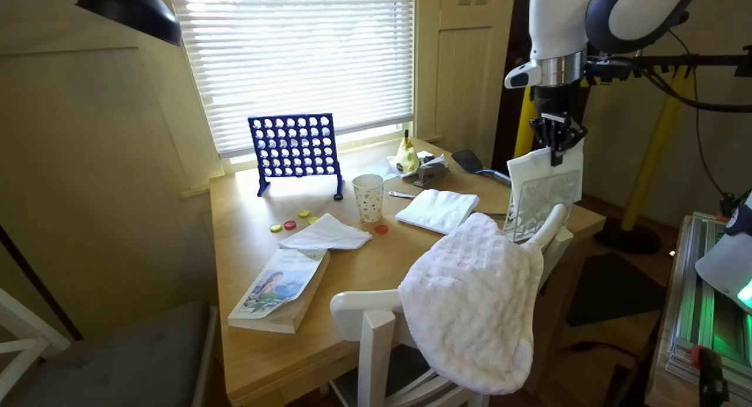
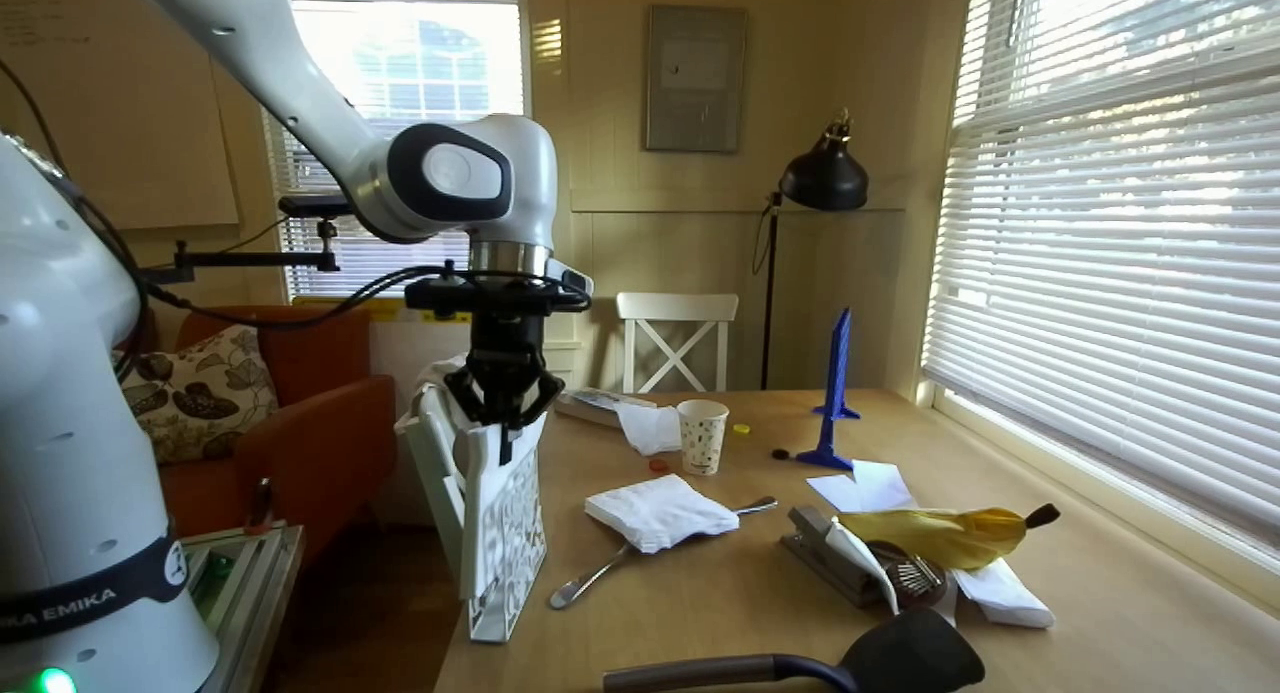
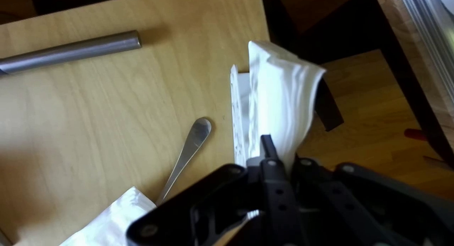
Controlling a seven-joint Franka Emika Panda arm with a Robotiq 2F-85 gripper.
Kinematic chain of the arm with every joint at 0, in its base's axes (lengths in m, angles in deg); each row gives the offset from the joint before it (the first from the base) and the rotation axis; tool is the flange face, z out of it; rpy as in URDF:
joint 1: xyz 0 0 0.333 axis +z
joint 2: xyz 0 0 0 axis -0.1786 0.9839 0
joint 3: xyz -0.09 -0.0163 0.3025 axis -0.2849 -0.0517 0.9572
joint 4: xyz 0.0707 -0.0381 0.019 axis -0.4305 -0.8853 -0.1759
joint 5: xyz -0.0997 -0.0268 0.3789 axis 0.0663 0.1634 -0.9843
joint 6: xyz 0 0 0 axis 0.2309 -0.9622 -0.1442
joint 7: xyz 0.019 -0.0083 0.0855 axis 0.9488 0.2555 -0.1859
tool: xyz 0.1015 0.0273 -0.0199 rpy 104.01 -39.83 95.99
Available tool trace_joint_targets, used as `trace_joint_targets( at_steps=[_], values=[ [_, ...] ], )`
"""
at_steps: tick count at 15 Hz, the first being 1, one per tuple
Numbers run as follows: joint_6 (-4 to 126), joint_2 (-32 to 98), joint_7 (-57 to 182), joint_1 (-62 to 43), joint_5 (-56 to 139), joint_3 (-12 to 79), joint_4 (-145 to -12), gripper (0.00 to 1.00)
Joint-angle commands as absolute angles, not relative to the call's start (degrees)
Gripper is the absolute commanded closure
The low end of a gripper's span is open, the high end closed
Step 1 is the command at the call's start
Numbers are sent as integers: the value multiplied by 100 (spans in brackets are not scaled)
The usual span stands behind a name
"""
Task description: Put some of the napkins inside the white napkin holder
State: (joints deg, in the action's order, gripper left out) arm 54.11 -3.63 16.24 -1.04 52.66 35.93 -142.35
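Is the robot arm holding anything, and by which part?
Yes: the upright stack of thin white paper napkins, pinched at its upper edge between the closed jaws.

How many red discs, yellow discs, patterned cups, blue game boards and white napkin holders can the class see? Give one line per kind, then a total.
Red discs: 2
Yellow discs: 3 (1 partly hidden)
Patterned cups: 1
Blue game boards: 1
White napkin holders: 1
Total: 8

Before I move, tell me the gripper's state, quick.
Gripper: closed, holding napkins by their upper edge.
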Motion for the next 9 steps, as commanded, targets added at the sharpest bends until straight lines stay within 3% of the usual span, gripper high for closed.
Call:
trace_joint_targets(
  at_steps=[1,9],
  values=[
    [5702,-698,1444,-79,5337,3701,-14565,99],
    [6035,-592,1045,-32,5216,3689,-14326,99]
  ],
)
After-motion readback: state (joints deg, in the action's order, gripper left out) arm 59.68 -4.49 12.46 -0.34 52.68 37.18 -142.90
